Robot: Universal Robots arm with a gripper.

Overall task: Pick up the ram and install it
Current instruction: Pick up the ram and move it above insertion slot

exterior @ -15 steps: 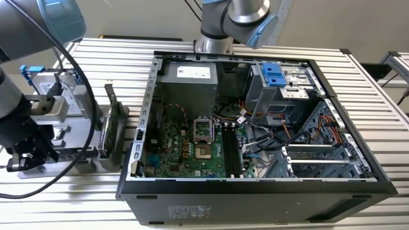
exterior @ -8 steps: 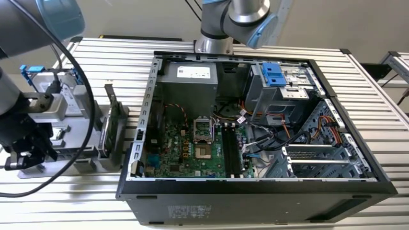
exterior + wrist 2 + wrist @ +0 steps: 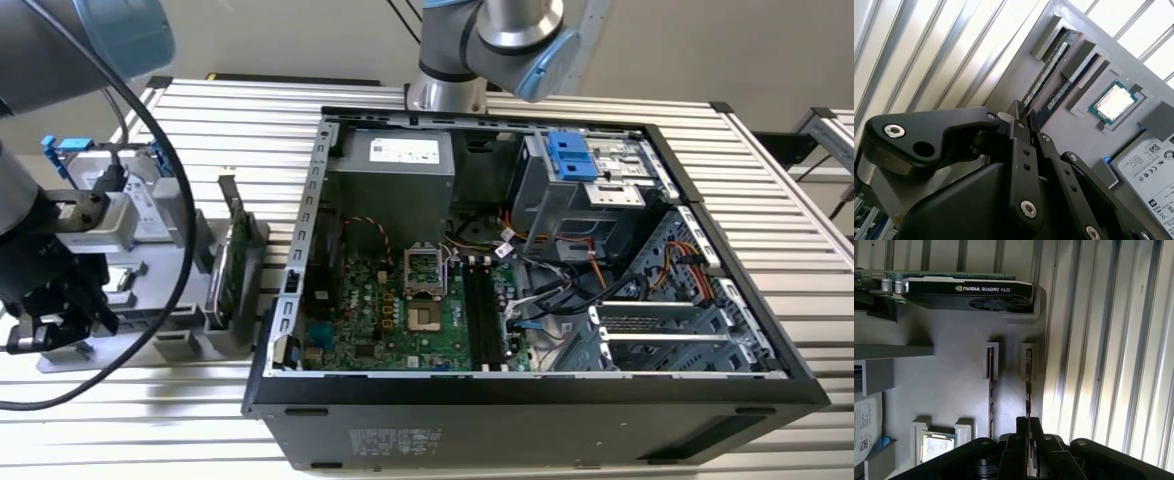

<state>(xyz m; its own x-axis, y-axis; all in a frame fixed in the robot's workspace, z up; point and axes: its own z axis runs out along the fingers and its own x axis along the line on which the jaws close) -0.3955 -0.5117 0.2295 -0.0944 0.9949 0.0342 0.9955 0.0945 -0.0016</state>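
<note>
We count two sticks standing in the grey holder point(image 3: 954, 370), one per slot. Gripper point(image 3: 1028, 422) fingers pinched shut on the ram point(image 3: 1028, 385), which is the stick nearer the holder's edge. The second stick point(image 3: 990, 390) sits beside it, untouched. One processor point(image 3: 936, 446), one graphics card point(image 3: 969, 289).

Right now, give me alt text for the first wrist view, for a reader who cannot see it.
The black gripper is shut on the end of a slim dark ram stick standing on edge in a grey holder tray. A second dark stick stands in the neighbouring slot, with a black graphics card and a square silver processor on the tray.
</note>
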